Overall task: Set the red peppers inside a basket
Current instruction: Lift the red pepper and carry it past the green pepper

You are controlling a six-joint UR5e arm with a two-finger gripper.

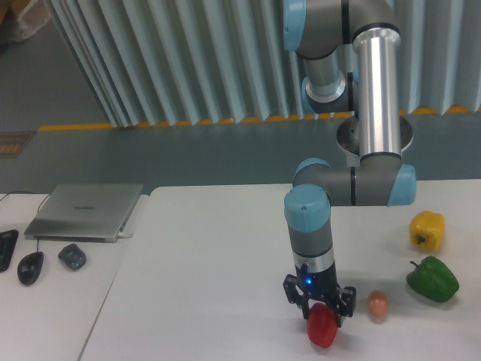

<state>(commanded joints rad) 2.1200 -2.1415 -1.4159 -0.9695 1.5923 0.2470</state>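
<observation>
— What is the end effector doing at the red pepper?

— It is straddling the pepper's top, fingers narrowing around it; a firm hold cannot be told.

— And the pepper?

— Sitting on the worktop, just left of the small orange egg-shaped thing, probably awaiting lift; no basket is showing.

Glossy red pepper, matt white table, polished metal arm.

You cannot see the top of the glossy red bell pepper or its stem: the black two-finger gripper covers them, and whether the jaws touch it is unclear. At the table's left edge, a flat black object is cut off by the frame.
</observation>
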